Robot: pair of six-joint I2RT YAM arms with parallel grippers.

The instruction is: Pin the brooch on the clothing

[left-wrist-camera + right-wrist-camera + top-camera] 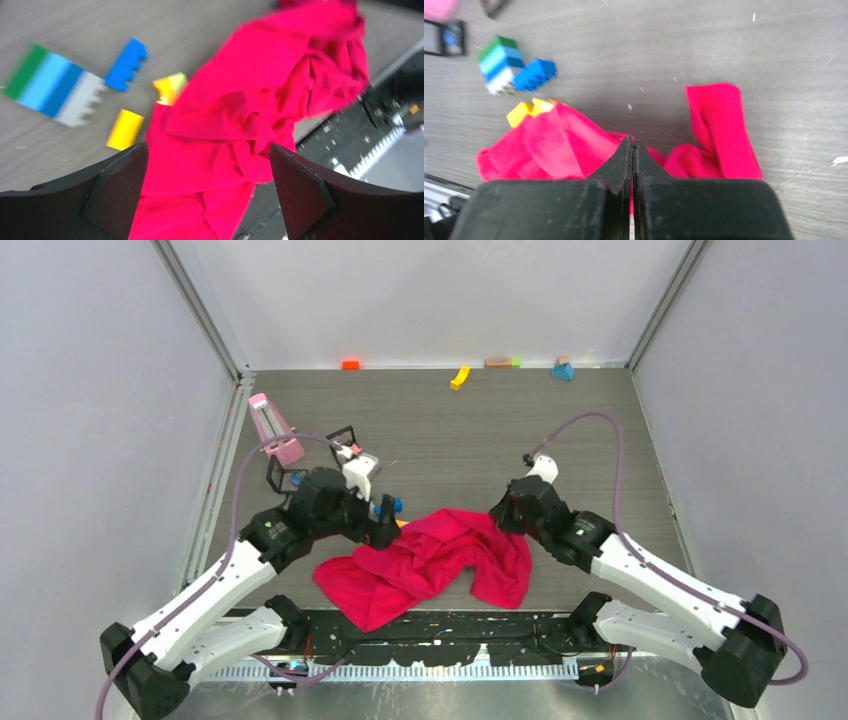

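The clothing [430,560] is a crimson shirt lying crumpled near the table's front edge, between the two arms. In the left wrist view the clothing [240,100] fills the middle, and my left gripper [207,150] hangs above it, open, with nothing between its dark fingers [120,185]. From above, the left gripper [385,530] is at the shirt's upper left edge. My right gripper [500,515] is at the shirt's upper right edge. The right wrist view has that gripper [632,142] shut on a fold of the clothing [559,145]. The brooch is not visible in any view.
Toy blocks lie by the shirt's left side: a blue block [126,64], a striped stack [52,85] and a yellow block [125,129]. A pink object [272,428] and black frames [340,435] stand at the back left. More blocks [459,377] line the back wall. A black rail [440,625] runs along the front edge.
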